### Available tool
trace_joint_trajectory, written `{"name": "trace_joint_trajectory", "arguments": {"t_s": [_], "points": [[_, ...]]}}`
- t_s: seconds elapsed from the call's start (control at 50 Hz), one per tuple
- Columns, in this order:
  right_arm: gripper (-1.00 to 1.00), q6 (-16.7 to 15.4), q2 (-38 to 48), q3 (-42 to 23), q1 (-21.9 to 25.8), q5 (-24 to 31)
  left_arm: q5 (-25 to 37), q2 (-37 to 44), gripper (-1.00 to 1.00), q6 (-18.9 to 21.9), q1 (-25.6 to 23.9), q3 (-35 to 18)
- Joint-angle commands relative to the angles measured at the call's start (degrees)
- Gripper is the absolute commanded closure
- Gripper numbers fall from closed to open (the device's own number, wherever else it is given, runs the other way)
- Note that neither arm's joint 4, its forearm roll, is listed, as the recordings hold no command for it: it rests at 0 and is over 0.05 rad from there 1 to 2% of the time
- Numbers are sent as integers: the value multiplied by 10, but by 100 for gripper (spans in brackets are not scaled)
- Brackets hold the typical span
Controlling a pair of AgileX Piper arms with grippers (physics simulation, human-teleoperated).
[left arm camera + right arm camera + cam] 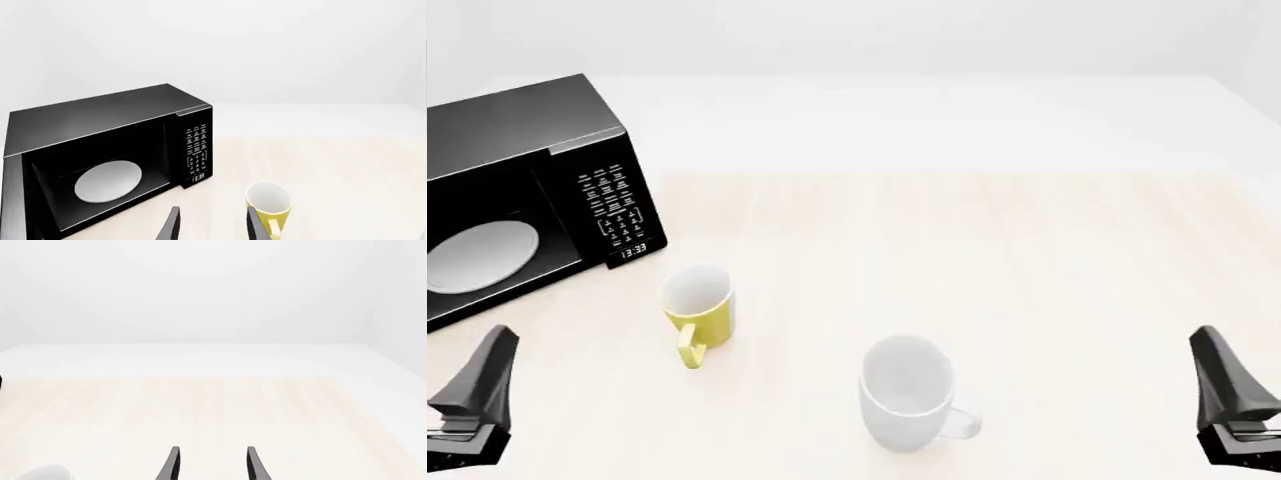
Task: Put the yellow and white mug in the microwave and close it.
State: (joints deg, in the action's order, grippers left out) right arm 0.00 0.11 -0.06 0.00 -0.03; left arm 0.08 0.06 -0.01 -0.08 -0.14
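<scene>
Broadly, the scene is a microwave and two mugs. The surface [988,250], pale wood, carries everything. The microwave [521,200] stands at its far left with the door swung open, so the dark cavity and the white turntable plate [478,256] show; the button panel [614,210] and clock [633,250] face the arms. The door itself is barely in view at the left edge of the left wrist view, so how far it is swung cannot be told.

An all-white mug [905,392] stands upright near the middle front and is not the target. The yellow and white mug [699,310] stands upright just in front of the microwave's panel corner, apart from it, handle [691,352] turned toward the arms.

The left gripper [212,225] hangs low at the near left, its fingers [172,225] parted and holding nothing; the left wrist view shows the mug just off the line of one finger. The right gripper [212,465] waits at the near right, fingers likewise spread and empty.

The step in hand appears to be the left arm's reach for the mug. It would go best by shifting slightly rightward to centre the mug body between the fingers, clear of the handle, then closing on the wall or rim while keeping it upright. The open cavity lies near on the left, so the carry should be short; clearing the cavity's lower lip is the likely hazard.
</scene>
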Motion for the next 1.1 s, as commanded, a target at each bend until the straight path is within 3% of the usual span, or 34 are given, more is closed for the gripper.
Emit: {"name": "trace_joint_trajectory", "arguments": {"t_s": [0.02,0.4,0.76,1.1], "points": [[-100,0,3,-2,0,-1,0,2,-100,3,1,-4],[-100,0,3,-2,0,-1,5,0,-100,18,-11,-7],[-100,0,3,-2,0,-1,40,18,-100,18,-59,-17],[-100,0,3,-2,0,-1,-19,135,-100,5,-110,-19]]}}
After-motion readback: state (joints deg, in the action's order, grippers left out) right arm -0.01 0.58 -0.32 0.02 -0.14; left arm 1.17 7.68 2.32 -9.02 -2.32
